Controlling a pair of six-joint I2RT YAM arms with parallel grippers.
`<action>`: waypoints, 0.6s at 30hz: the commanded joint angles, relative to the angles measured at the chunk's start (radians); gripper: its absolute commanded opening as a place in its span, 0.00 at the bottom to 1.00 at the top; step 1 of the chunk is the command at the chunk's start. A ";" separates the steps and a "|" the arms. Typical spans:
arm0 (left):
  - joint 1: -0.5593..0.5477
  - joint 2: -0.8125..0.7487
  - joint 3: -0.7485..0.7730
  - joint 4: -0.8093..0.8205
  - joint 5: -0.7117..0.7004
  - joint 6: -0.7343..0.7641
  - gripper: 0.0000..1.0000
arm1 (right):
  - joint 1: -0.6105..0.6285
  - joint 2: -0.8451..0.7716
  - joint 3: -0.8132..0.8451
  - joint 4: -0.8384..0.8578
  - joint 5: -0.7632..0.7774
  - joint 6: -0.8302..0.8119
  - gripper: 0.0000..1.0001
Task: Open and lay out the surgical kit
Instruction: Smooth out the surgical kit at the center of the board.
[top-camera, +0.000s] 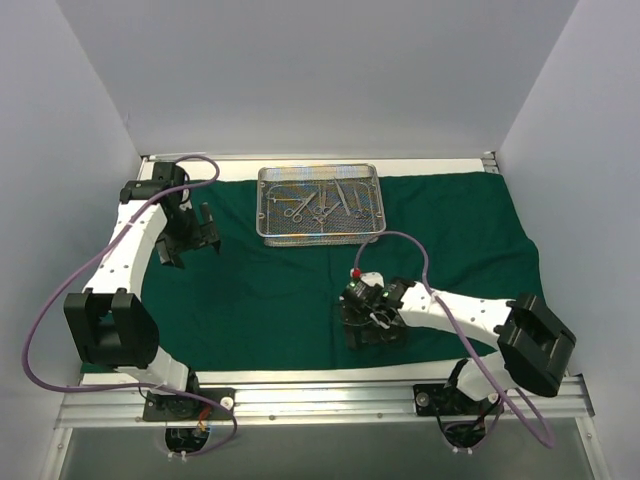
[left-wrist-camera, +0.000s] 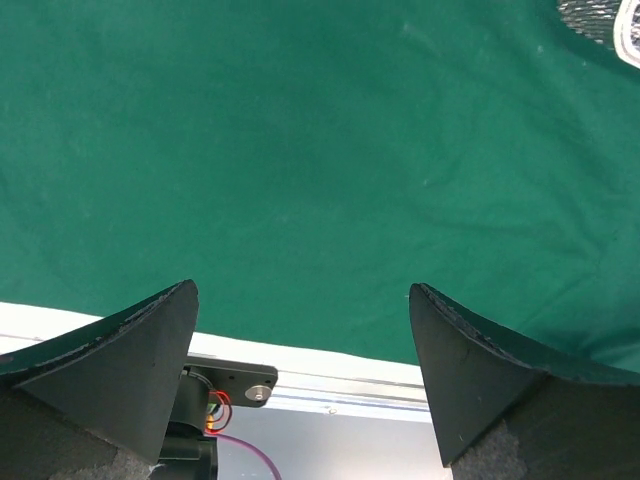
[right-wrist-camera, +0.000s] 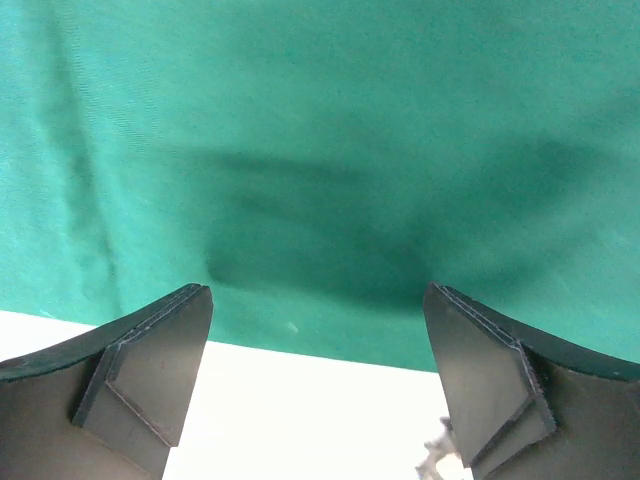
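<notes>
We see the dark green cloth (top-camera: 280, 290) spread flat over the white desk (top-camera: 320, 377), matte and softly creased. At its far edge, near the middle, sits the rectangular wire-mesh tray (top-camera: 320, 240), silver with rounded corners. In it lie slim, shiny steel instruments (top-camera: 322, 203), some with ring handles. The left gripper (left-wrist-camera: 302, 286) hangs above the cloth's left side, its black wedge-shaped jaws wide apart. The right gripper (right-wrist-camera: 317, 287) is open too, low over the cloth's near edge, gripping nothing.
</notes>
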 joint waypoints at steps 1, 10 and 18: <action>-0.004 -0.034 -0.008 0.024 -0.035 -0.015 0.96 | -0.015 -0.043 0.138 -0.166 0.060 -0.018 0.92; -0.002 0.058 0.035 0.032 -0.061 -0.025 0.96 | -0.029 0.317 0.513 -0.097 0.075 -0.098 0.93; 0.011 0.228 0.101 0.035 -0.122 -0.041 0.95 | -0.017 0.456 0.495 0.008 -0.017 -0.102 0.91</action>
